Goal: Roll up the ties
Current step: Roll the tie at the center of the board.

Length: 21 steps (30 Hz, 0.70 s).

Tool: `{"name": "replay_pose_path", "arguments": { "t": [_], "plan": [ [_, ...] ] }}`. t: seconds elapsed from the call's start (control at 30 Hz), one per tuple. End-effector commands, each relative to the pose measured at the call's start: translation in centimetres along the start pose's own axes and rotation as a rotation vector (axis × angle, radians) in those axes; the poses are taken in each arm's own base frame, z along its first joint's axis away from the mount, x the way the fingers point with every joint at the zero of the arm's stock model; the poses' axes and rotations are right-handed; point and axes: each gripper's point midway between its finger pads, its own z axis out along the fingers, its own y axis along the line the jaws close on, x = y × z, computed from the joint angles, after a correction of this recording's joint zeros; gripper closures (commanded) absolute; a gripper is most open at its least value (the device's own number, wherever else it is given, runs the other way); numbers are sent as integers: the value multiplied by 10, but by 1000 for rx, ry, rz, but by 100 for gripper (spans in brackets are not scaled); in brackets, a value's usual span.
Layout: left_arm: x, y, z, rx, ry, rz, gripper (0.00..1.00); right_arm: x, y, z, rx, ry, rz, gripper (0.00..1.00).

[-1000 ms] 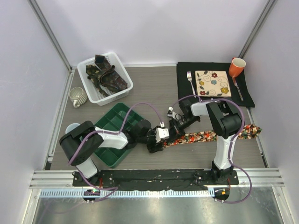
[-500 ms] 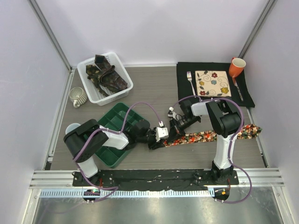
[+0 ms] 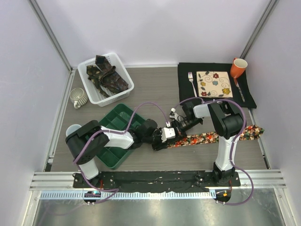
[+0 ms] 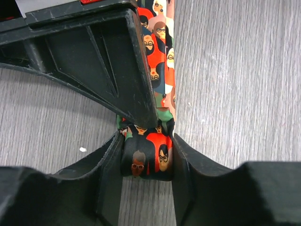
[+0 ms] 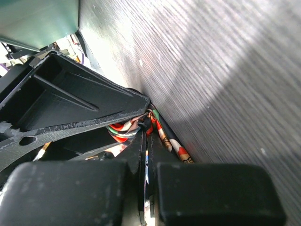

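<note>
A red-orange printed tie (image 3: 211, 137) lies across the table's front, running right from both grippers. Its left end is a small roll (image 4: 146, 160). My left gripper (image 4: 146, 140) is partly open around that roll, one finger pressed against each side. In the top view the left gripper (image 3: 160, 142) meets the right gripper (image 3: 172, 133) at the tie's left end. The right gripper (image 5: 149, 125) is shut, with tie fabric (image 5: 162, 129) pinched at its tips just behind the roll. Several dark ties (image 3: 107, 75) are piled in a white basket (image 3: 122, 89).
A green tray (image 3: 113, 123) sits under the left arm. At the back right a black mat (image 3: 186, 84) holds a floral plate (image 3: 214, 84), a fork (image 3: 192, 81) and an orange mug (image 3: 238, 67). A pale mug (image 3: 78, 97) stands at the left.
The left jaws have narrowed onto the tie's rolled end, and the left gripper has shifted slightly to the right. The right gripper has stayed shut in place.
</note>
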Motion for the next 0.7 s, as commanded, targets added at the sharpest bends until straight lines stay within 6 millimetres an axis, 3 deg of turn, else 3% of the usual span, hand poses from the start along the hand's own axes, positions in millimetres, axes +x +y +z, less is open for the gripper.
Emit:
{"name": "replay_pose_path", "arguments": {
  "t": [0.0, 0.1, 0.23, 0.33, 0.47, 0.6, 0.67],
  "plan": [
    [6, -11, 10, 48, -8, -2, 60, 8, -33, 6, 135, 6, 56, 99],
    [11, -17, 6, 62, -13, 3, 59, 8, -36, 6, 141, 8, 62, 99],
    [8, -17, -5, 55, -73, 21, 44, 6, -38, 4, 145, 5, 63, 99],
    [17, -21, -7, 63, -90, 32, 43, 7, -40, 4, 146, 8, 69, 99],
    [13, -21, 0, 81, -121, 45, 51, 9, -43, 5, 145, 15, 81, 99],
    [12, -16, 6, 69, -110, 37, 71, 6, -40, 4, 135, 11, 77, 99],
    [10, -11, 5, 51, -76, 27, 74, 5, -35, 3, 124, 4, 68, 99]
  ]
}}
